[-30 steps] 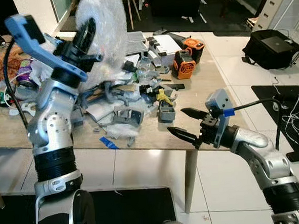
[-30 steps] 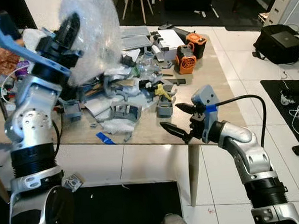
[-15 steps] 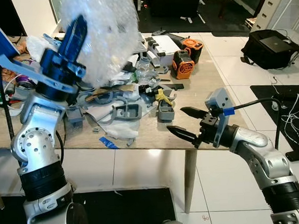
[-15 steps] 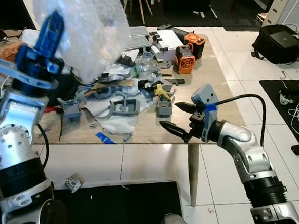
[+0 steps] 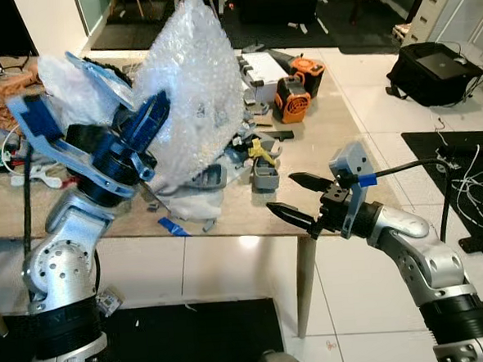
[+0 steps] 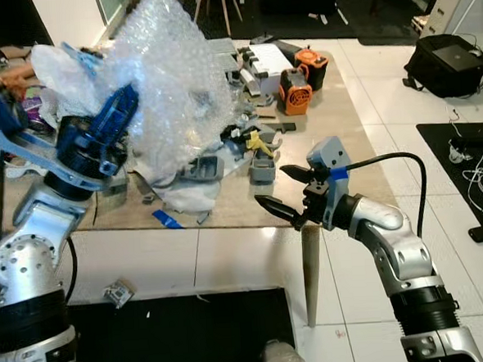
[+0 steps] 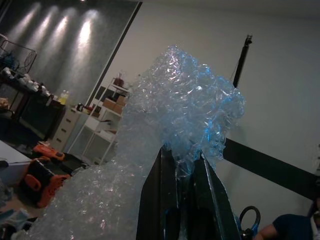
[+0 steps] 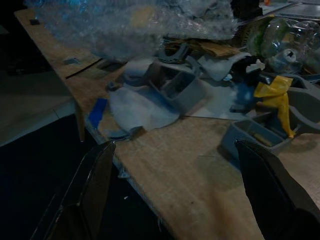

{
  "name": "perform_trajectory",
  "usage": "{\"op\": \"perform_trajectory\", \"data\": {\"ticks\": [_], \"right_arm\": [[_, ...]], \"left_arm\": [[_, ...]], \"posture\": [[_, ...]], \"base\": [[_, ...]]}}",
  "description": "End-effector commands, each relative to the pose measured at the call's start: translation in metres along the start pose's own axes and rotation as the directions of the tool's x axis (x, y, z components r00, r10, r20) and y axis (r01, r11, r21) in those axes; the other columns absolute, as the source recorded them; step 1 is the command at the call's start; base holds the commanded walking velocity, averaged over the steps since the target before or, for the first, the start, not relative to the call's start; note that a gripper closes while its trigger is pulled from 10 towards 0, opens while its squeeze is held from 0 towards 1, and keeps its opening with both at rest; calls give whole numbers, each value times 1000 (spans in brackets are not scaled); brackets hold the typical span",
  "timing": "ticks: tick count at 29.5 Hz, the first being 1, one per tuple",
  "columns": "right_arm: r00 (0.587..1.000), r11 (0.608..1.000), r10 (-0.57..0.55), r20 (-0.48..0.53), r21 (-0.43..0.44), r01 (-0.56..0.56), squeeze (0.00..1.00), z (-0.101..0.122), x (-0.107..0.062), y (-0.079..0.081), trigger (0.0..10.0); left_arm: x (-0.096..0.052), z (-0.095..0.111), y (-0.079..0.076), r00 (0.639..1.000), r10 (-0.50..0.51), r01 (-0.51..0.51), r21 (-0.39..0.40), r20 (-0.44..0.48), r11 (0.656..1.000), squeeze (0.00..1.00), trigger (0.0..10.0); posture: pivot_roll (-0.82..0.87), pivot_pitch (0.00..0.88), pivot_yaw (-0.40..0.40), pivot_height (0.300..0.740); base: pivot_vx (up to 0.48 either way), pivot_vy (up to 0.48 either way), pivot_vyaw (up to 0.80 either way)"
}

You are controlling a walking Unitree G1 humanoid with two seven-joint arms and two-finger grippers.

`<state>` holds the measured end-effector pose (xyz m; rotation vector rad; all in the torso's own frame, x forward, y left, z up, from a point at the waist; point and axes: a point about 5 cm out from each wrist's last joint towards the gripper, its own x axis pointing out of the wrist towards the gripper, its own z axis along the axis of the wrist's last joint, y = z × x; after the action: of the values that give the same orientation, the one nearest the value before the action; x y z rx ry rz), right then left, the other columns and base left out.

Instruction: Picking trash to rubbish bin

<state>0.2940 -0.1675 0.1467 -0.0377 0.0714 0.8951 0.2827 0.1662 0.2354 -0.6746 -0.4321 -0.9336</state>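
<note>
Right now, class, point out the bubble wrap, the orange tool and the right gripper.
bubble wrap (image 5: 193, 94), left eye view, middle of the sheet.
orange tool (image 5: 287, 100), left eye view, its front face.
right gripper (image 5: 293, 196), left eye view, between the fingertips.

Silver jointed arms with black ribbed cuffs, blue wrist brackets, black cables and long black fingers (image 5: 286, 215).

We saw clear, crinkled bubble wrap (image 5: 188, 86) above a matt wooden table (image 5: 329, 135), grey plastic parts (image 5: 266, 178), and glossy white floor tiles (image 5: 231, 272).
</note>
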Motion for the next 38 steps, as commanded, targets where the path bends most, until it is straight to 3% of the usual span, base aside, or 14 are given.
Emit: {"op": "perform_trajectory", "data": {"ticks": [1,13,18,25,27,31,38], "right_arm": [[1000,1000,-2,7,11,2,0,0,-1,0,10000],[1000,1000,1,14,14,-1,0,1,-1,-1,10000],[1000,1000,4,13,15,-4,0,1,-1,-1,10000],[1000,1000,7,13,15,-7,0,0,-2,-1,10000],[1000,1000,10,12,15,-11,0,0,-2,0,10000],[1000,1000,10,14,14,-10,0,0,-2,0,10000],[999,999,22,43,33,-23,0,2,-2,1,10000]], "left_arm": [[-2,-4,1,1000,-2,2,-12,-4,1000,0,10000],[-4,0,0,1000,-15,15,14,5,1000,0,10000],[-16,6,15,995,78,-68,141,-69,988,0,10000],[-29,11,28,978,171,-142,230,-116,963,0,10000],[-38,7,37,958,242,-194,272,-153,942,0,10000],[-42,-2,44,939,287,-225,293,-188,929,0,10000],[-38,-21,51,912,341,-262,313,-230,913,0,10000]], "posture": [[-88,0,-23,740],[-89,0,-26,740],[-88,0,-29,740],[-84,0,-30,740],[-84,0,-32,740],[-84,0,-32,740],[-83,0,-32,740]], "base": [[-345,0,0],[-357,0,0],[-359,0,0],[-366,0,0],[-368,0,0],[-368,0,0],[-361,0,0]]}}
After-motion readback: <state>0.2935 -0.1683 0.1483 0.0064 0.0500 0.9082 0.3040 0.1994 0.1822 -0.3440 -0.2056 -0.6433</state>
